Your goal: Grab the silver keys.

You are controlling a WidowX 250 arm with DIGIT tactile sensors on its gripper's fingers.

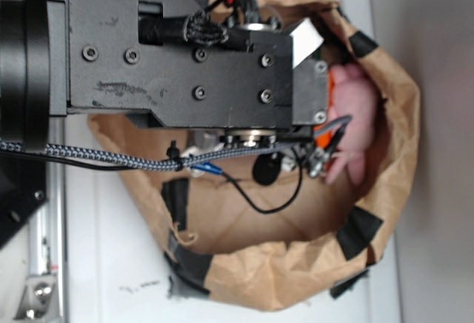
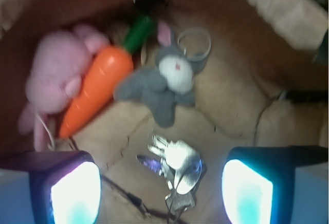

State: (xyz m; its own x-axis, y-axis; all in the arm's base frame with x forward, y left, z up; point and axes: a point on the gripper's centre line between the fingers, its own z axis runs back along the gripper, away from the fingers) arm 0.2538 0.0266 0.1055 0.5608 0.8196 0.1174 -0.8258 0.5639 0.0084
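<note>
In the wrist view the gripper [image 2: 162, 188] stands wide open, its two glowing pads [image 2: 76, 193] low at the left and right edges of the picture with bare room between them. The silver keys [image 2: 175, 163] lie in that gap on the brown paper floor, nearer the right pad than the left, touching neither. They are fanned out and shiny, with a tail of metal trailing toward the bottom edge. A thin dark wire [image 2: 123, 196] runs along the floor just left of the keys.

Beyond the keys there is a narrow strip of open paper floor, creased, before the toys begin. The grey plush bunny [image 2: 159, 82] lies in the middle, its foot just beyond the keys, with its thin wire ring [image 2: 194, 43] by its head. Just to its left the orange carrot [image 2: 97, 85] lies tilted, its green top pointing up toward the far wall. The pink plush toy [image 2: 51, 72] presses against the carrot at the far left, close to the paper wall.

In the exterior view the black arm [image 1: 192, 49] fills the mouth of the brown paper bag [image 1: 296, 278], whose rolled rim is patched with black tape [image 1: 359, 230]. The pink toy shows by the right rim; the keys are hidden there.
</note>
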